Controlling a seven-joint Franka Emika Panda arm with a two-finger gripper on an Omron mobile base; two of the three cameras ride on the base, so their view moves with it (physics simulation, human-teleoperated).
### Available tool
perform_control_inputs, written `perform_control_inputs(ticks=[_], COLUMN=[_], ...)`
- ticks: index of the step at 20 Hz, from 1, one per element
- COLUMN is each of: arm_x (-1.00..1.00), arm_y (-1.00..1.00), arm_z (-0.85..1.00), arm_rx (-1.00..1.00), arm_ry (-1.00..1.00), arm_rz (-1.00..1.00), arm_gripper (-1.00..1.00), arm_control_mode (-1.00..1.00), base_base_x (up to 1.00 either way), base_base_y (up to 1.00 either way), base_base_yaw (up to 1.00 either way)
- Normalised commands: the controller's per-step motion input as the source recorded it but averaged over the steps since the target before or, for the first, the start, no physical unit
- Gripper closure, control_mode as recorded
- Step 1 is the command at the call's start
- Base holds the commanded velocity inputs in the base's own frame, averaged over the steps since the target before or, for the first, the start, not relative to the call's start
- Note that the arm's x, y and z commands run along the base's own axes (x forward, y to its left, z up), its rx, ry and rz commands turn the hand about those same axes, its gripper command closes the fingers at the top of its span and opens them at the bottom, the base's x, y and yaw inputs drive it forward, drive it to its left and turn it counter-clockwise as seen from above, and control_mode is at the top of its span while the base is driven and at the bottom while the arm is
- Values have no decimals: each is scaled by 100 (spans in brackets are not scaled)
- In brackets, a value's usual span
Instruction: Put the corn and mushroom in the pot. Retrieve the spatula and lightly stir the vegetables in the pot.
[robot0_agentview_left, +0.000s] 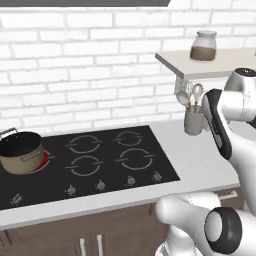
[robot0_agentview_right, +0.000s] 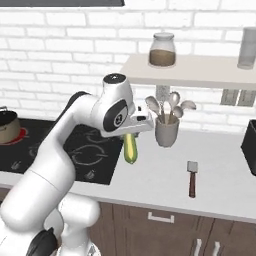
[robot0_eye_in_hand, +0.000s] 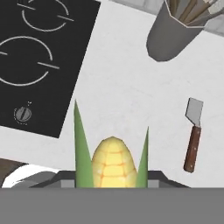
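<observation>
Hand (robot0_agentview_right: 131, 136) clamped on the yellow, green-husked corn cob (robot0_agentview_right: 130, 148), which hangs tip-down above the white worktop (robot0_agentview_right: 220, 185). Brown-handled metal spatula (robot0_agentview_right: 192, 178) lies right of hand; tan-gold round pot (robot0_agentview_left: 20, 152) far left.

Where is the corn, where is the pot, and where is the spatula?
corn (robot0_eye_in_hand: 113, 164), hand view, on its yellow kernels.
pot (robot0_agentview_left: 21, 156), left base view, on its tan side wall.
spatula (robot0_eye_in_hand: 192, 149), hand view, on its brown handle.
</observation>
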Motion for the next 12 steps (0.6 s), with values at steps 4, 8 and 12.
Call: perform_control_inputs(ticks=[4, 8, 12], arm_x=[0, 0, 0], arm_y=[0, 0, 0], arm_z=[0, 0, 0], arm_rx=[0, 0, 0], arm_ry=[0, 0, 0], arm_rz=[0, 0, 0], arm_gripper=[100, 100, 100], arm_control_mode=[100, 100, 100], base_base_x=[-4, 0, 0], base_base_y=[100, 100, 100], base_base_yaw=[0, 0, 0])
